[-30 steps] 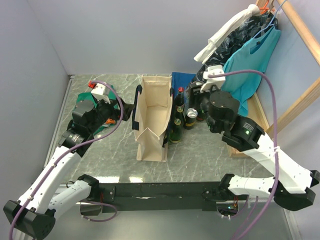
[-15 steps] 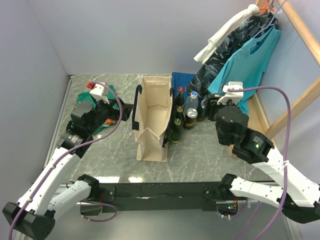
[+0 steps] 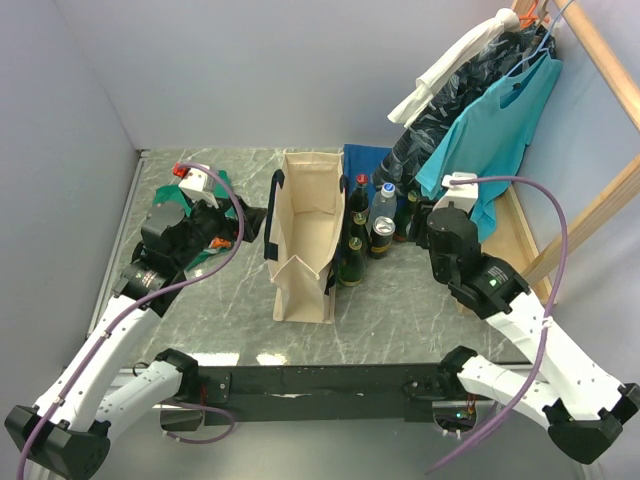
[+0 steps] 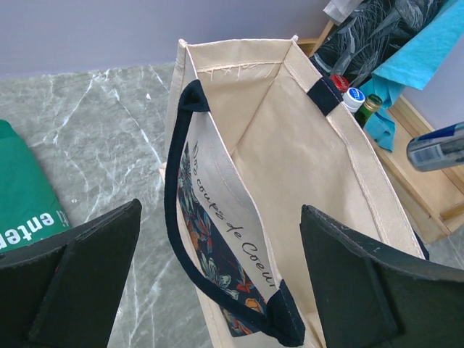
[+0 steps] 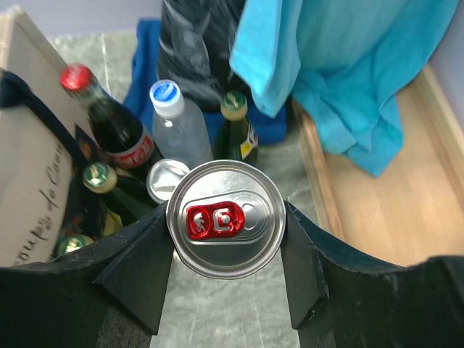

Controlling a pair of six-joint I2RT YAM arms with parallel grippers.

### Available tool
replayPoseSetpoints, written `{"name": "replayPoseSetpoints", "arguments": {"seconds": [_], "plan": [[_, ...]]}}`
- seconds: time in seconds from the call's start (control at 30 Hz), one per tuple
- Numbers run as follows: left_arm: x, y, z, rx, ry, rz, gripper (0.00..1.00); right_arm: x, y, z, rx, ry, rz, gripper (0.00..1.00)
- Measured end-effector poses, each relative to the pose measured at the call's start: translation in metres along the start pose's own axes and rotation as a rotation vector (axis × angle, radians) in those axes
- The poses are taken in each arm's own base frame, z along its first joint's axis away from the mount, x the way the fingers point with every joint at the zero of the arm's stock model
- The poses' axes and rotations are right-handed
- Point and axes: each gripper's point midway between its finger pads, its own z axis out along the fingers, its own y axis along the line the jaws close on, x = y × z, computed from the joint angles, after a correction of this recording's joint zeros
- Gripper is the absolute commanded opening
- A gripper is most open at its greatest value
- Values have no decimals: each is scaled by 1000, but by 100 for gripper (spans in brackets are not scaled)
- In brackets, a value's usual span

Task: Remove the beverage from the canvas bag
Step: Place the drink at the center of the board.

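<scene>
**A:** Where does the canvas bag stand?

**B:** The canvas bag (image 3: 300, 240) is upright on the table (image 3: 400, 300), its mouth wide open. My left gripper (image 4: 217, 279) is off the bag's left side. Its fingers (image 4: 72, 279) are spread far apart, with nothing between them.

**A:** And the beverage?

**B:** It is outside the bag, off its right side. My right gripper (image 5: 225, 254) is clamped on a can (image 5: 225, 228) with a red tab, a finger pressed on each flank. The can is tipped nearly on its side. I cannot tell whether its base touches the table.

**A:** What is between the can and the bag?

**B:** A cluster of drinks stands just beside the bag's right wall. It includes a red-capped dark bottle (image 5: 109, 123), a clear blue-capped bottle (image 5: 177, 123), a green bottle (image 5: 235, 134) and a second can (image 5: 165, 177).
</scene>
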Motion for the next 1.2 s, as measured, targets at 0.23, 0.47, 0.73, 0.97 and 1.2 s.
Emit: {"name": "replayPoseSetpoints", "arguments": {"seconds": [0.23,0.47,0.73,0.97,1.2], "plan": [[0,0,0,0,0,0,96,31,-5,13,13,71,8,0],[0,0,0,-1,0,0,96,46,-3,21,2,114,6,0],[0,1,0,-7,-2,1,96,53,9,21,-60,149,16,0],[0,1,0,-7,-1,1,96,67,14,18,-104,177,10,0],[2,2,2,-9,5,1,96,76,28,15,-175,210,14,0]]}}
